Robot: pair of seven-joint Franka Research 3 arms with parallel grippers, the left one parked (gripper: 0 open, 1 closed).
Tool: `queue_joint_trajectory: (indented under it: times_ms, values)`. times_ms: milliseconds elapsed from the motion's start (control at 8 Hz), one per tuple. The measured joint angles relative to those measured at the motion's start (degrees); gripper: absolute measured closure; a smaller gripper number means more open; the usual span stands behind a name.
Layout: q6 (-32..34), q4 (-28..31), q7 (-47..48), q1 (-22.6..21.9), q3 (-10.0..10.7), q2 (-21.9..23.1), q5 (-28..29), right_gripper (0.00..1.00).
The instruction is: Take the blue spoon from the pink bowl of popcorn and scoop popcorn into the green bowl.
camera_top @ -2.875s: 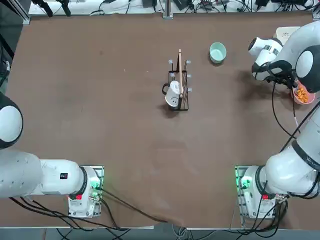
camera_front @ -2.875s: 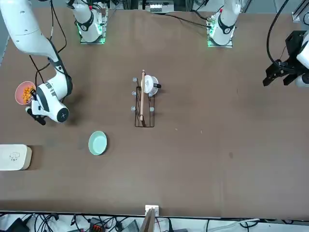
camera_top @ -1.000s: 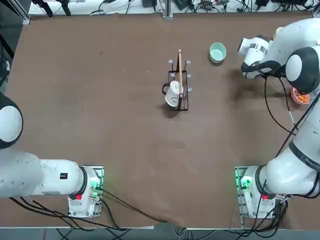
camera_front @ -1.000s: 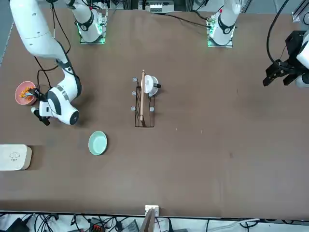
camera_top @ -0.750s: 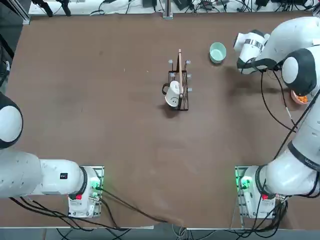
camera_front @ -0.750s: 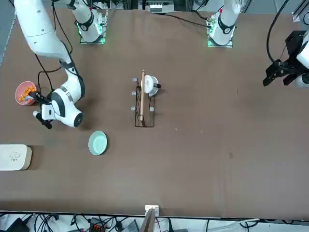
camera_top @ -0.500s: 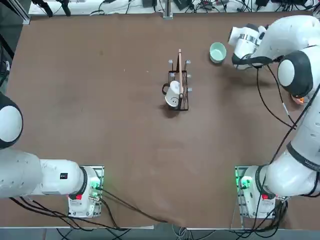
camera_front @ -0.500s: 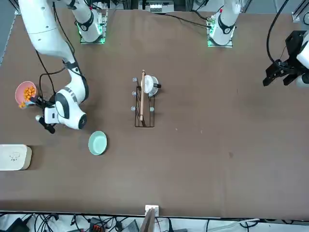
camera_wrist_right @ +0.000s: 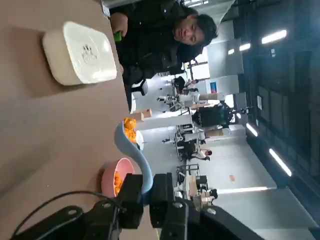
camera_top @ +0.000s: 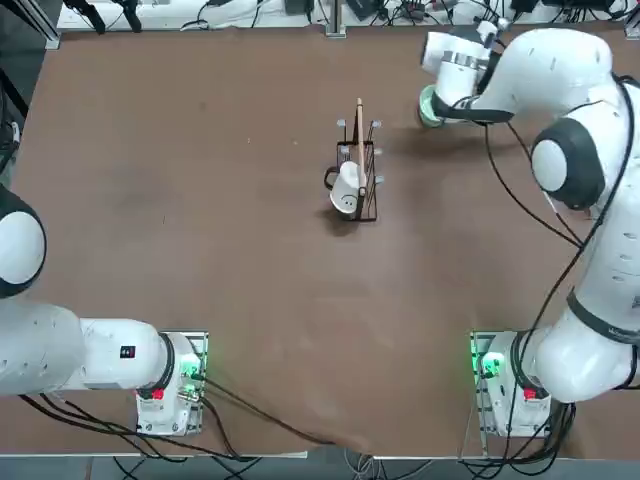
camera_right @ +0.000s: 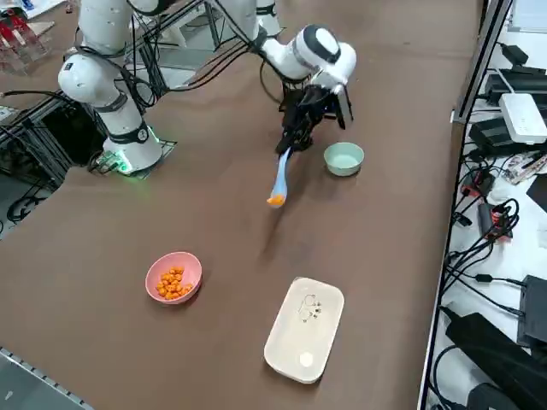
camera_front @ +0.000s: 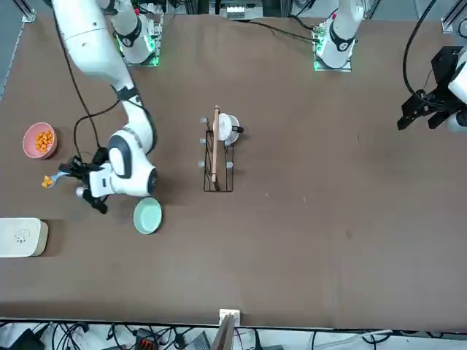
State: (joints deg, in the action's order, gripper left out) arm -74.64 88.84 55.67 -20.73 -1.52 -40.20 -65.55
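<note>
While the right gripper's (camera_wrist_right: 148, 196) jaws clamp its handle, the blue spoon (camera_right: 281, 176) points bowl-end out, nearly level, popcorn-laden (camera_right: 276, 201).

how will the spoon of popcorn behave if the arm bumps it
The blue spoon looks stiff, so it would probably swing as one piece with the right gripper shut on its handle. The popcorn sits loose and heaped in its bowl end, so a jolt would likely spill some.

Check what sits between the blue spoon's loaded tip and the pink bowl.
Only bare brown tabletop shows between the popcorn-loaded tip of the blue spoon and the pink bowl, seen in the right side view.
</note>
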Motion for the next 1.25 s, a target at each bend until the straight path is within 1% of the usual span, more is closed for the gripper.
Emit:
queue_joint_trajectory:
  times_ms: [250,625,875,1250]
  values:
    - [4.9,-6.9,-3.3,-4.4,0.0,-3.5,0.0,0.89]
    - [8.3,-15.6,-4.2,-10.1,-0.1,-7.5,0.3,0.89]
    - [9.0,-21.7,-4.5,-13.6,-0.2,-10.3,1.0,0.89]
    - [7.9,-25.7,-4.5,-18.5,-0.3,-12.0,1.8,0.89]
